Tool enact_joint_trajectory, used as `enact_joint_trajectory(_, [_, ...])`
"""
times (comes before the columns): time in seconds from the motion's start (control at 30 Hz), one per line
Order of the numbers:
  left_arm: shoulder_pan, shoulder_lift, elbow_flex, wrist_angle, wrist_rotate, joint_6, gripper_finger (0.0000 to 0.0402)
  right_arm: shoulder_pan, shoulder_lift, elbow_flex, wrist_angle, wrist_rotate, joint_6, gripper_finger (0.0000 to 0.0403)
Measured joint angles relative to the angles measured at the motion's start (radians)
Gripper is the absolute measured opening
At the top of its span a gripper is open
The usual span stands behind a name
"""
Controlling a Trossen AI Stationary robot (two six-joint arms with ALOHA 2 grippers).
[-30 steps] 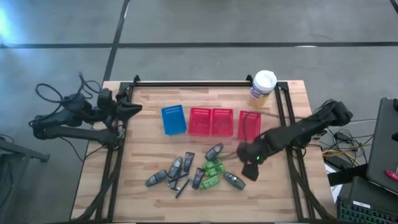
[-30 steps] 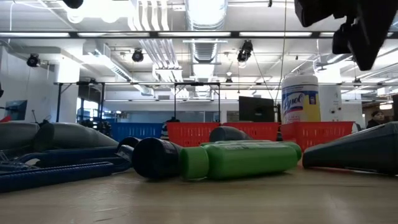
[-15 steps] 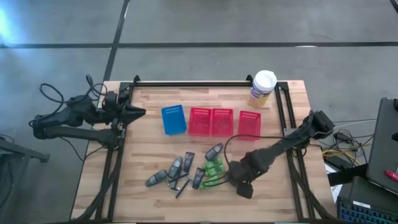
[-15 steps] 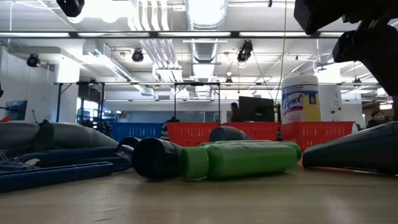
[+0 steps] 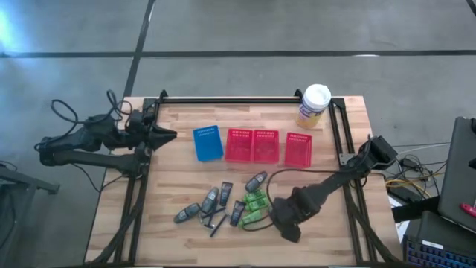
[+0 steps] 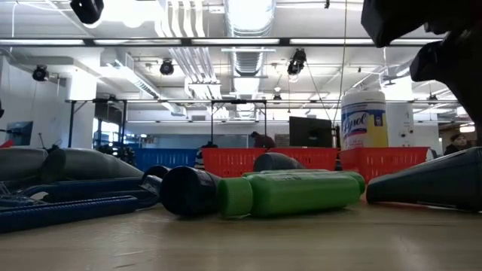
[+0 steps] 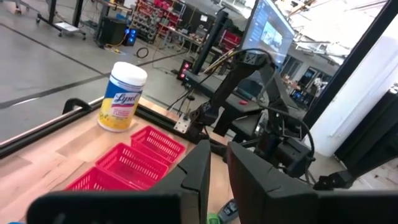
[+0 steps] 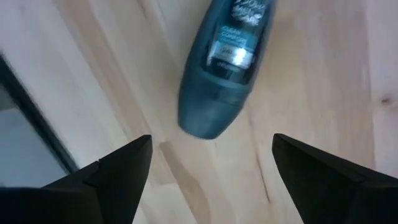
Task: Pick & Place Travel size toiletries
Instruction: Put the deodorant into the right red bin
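Observation:
The toiletries lie on the wood in a cluster near the table's near edge: dark grey tubes (image 5: 210,198), green bottles (image 5: 256,199) and thin blue sticks (image 5: 216,222). In the low view a green bottle (image 6: 290,193) lies on its side beside a dark tube (image 6: 188,190). My right gripper (image 5: 286,219) hovers open over the cluster's right end. It covers one grey tube there in the high view. In the right wrist view that tube (image 8: 217,68) lies flat, just beyond my spread gripper (image 8: 211,142), untouched. My left gripper (image 5: 160,135) waits slightly open at the table's left edge.
A blue mesh basket (image 5: 207,143) and a row of red mesh baskets (image 5: 253,145) stand across the table's middle. A yellow canister with a white lid (image 5: 314,104) stands at the far right corner. Bare wood lies between baskets and cluster. Black frame rails run along the table's sides.
My right gripper has moved toward the table's near edge and a little to the left, coming down from beside the red baskets to over the grey tube at the cluster's right end. The toiletries have stayed where they were.

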Motion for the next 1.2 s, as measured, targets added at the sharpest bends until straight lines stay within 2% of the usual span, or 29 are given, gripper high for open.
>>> enact_joint_trajectory(0.37, [0.0, 0.041, 0.0, -0.004, -0.001, 0.02, 0.006, 0.013, 0.015, -0.003, 0.025, 0.161, 0.063, 0.0352])
enact_joint_trajectory(0.9, [0.0, 0.056, 0.0, -0.014, -0.001, 0.088, 0.006, 0.019, 0.1, -0.006, 0.072, 0.161, 0.044, 0.0356])
enact_joint_trajectory(1.2, [0.0, 0.057, 0.0, -0.016, -0.002, 0.098, 0.006, 0.022, 0.179, -0.006, 0.075, 0.153, 0.103, 0.0363])
